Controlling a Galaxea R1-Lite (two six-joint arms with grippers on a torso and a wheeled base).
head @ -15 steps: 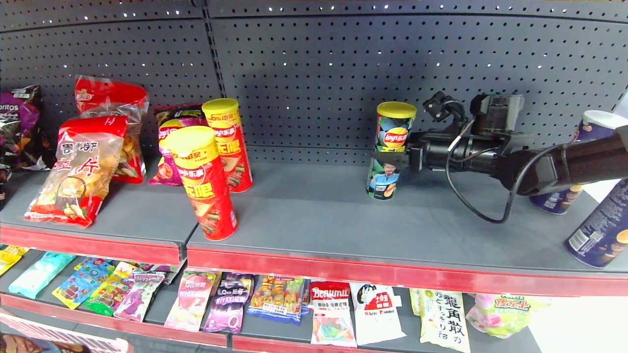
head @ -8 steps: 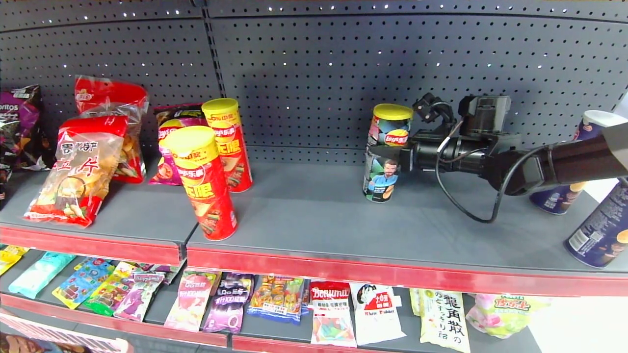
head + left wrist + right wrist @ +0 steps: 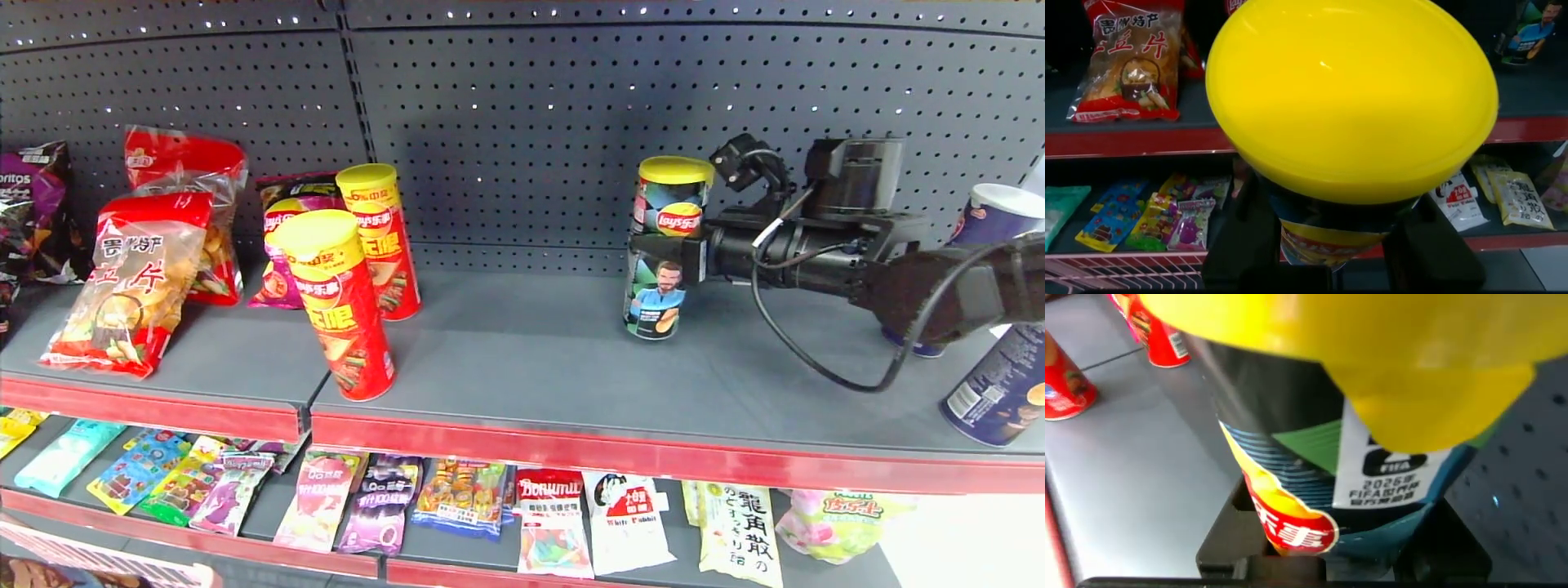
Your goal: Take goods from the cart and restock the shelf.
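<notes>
My right claw clamped round can from its right side; can upright, base about on shelf. Meanwhile left claw clamped on spare can.

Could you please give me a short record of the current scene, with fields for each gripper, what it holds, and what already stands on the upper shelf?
Right gripper: shut on the yellow-lidded can, held upright over the upper shelf
Left gripper: shut on a second yellow-lidded can, in front of the shelves
On the upper shelf: red cans left of the held can, snack bags farther left, blue cans at the right
Held can's base touching shelf: cannot tell
</notes>
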